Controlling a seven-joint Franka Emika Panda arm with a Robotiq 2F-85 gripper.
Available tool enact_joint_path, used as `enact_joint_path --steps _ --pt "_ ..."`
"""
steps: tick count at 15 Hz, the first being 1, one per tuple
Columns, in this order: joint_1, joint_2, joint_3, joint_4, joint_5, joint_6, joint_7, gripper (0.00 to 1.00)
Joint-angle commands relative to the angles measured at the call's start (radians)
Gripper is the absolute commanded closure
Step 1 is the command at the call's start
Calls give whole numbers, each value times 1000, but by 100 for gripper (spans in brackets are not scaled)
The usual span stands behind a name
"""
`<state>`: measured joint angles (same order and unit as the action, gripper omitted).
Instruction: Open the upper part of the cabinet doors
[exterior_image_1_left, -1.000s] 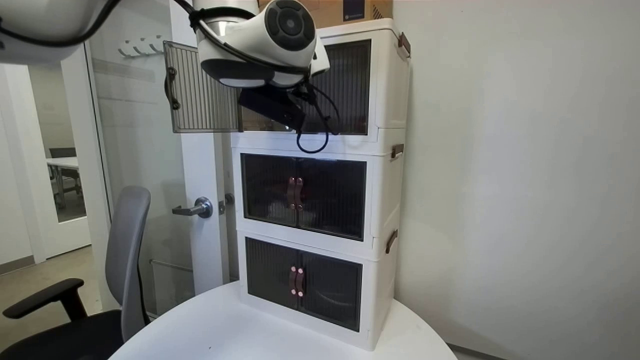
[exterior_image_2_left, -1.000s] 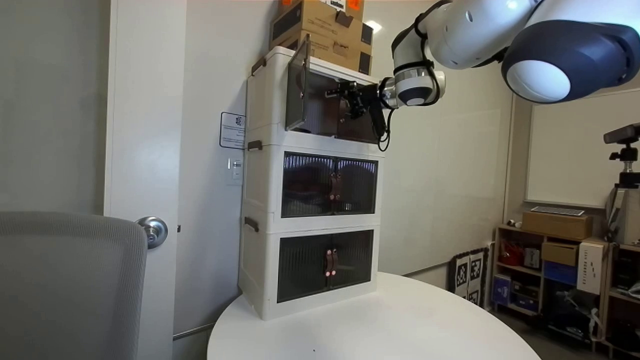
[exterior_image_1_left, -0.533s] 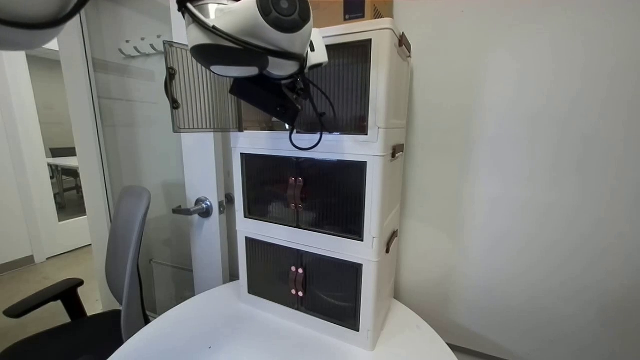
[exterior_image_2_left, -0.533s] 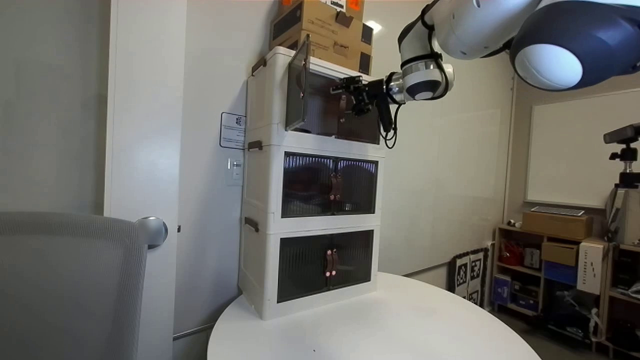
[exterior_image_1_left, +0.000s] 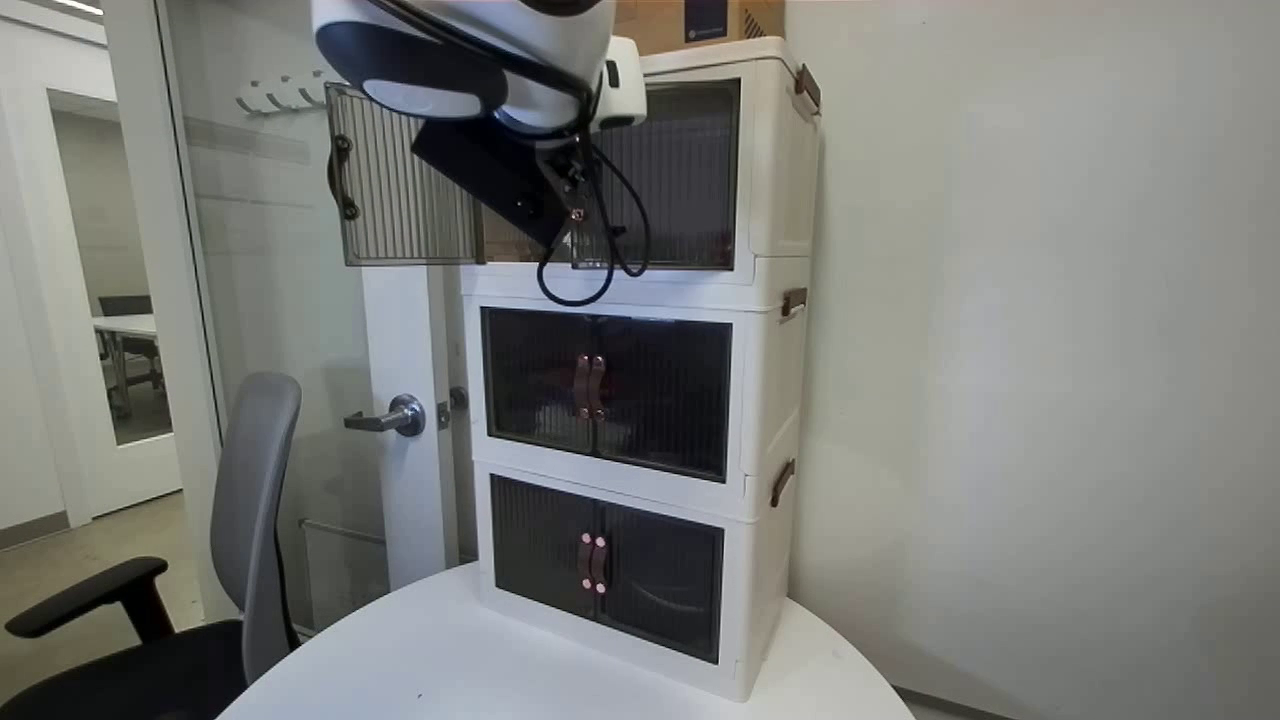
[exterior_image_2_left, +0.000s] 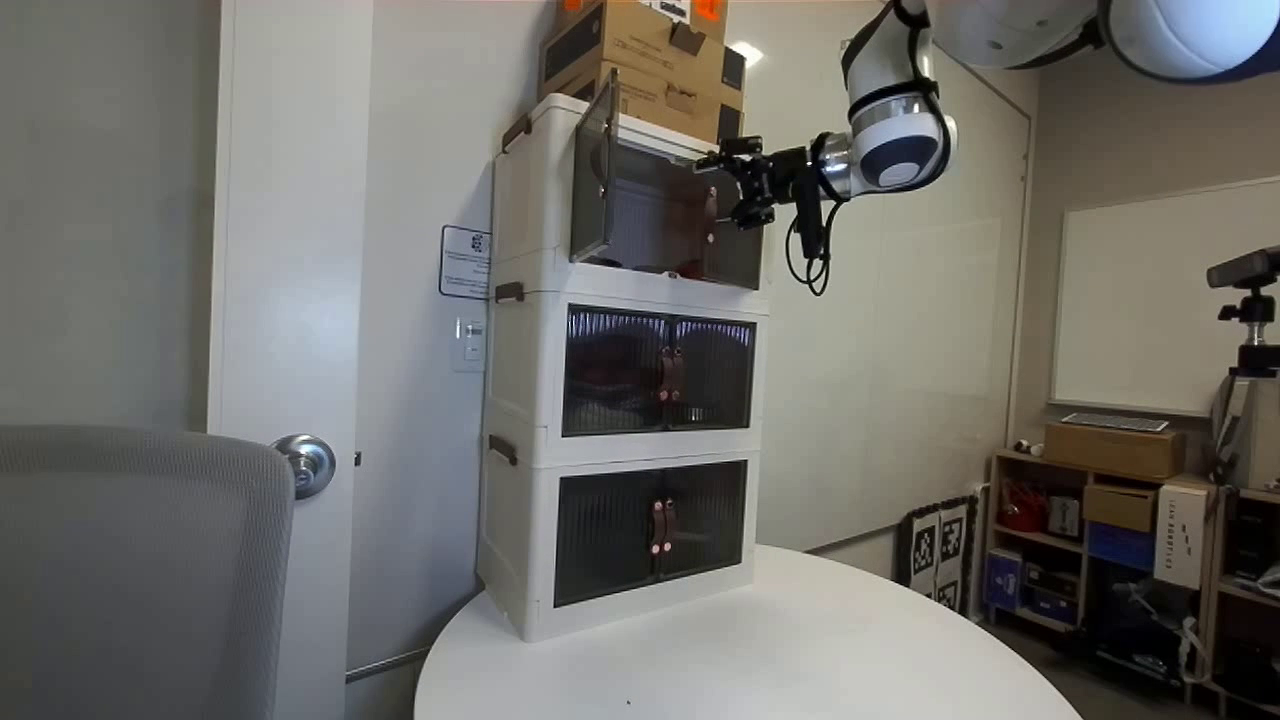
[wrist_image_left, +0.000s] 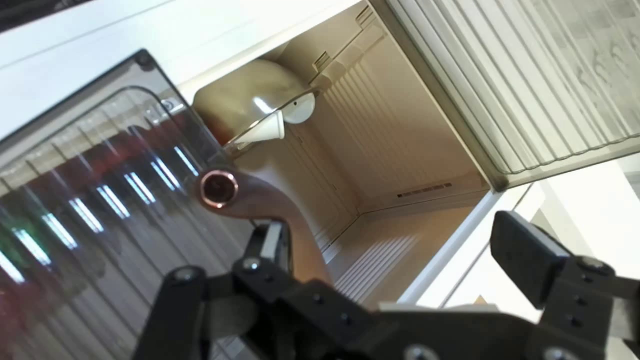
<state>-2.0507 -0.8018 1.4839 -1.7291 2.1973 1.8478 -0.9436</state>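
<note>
Pincer (wrist_image_left: 392, 250) spread wide before the top cabinet (exterior_image_2_left: 525, 190)

Its open door (exterior_image_1_left: 395, 205) stands well out from the cabinet; the second door (wrist_image_left: 100, 215) looks ajar at the cabinet's mouth. One finger (wrist_image_left: 272, 245) is right at the second door's handle (wrist_image_left: 306, 250), perhaps hooked behind it, though I can't quite tell from here. Its fellow stands clear, clamping nothing, so I'd guess one finger alone is meant to draw that door off the cabinet.

Arm (exterior_image_2_left: 885, 60): glossy white, rounded shell
Wrist cap (exterior_image_2_left: 890, 150): navy blue, pale oval panel (exterior_image_2_left: 900, 176)
Collar (exterior_image_2_left: 840, 165): silver metal cylinder
Cables (exterior_image_1_left: 572, 303): thin, black, looped
Gripper (wrist_image_left: 397, 252): matte black, angular links
Fingertips (wrist_image_left: 522, 262): black blocks, grey-striped
Screws (wrist_image_left: 251, 263): round, silver-grey heads
</note>
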Motion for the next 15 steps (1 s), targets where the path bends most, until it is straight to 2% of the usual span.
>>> enact_joint_path --steps 1,4,8,12,14,15 --pt "128 64 -56 -102 -100 -49 19 0" --pt "163 18 -142 -139 -99 144 -83 0" --pt "204 27 -191 -161 -78 328 -210 0" --pt "215 22 -224 -161 -49 498 -346 0" --pt "206 9 -236 -129 -79 601 -347 0" --pt "202 7 -251 -102 -148 632 -321 0"
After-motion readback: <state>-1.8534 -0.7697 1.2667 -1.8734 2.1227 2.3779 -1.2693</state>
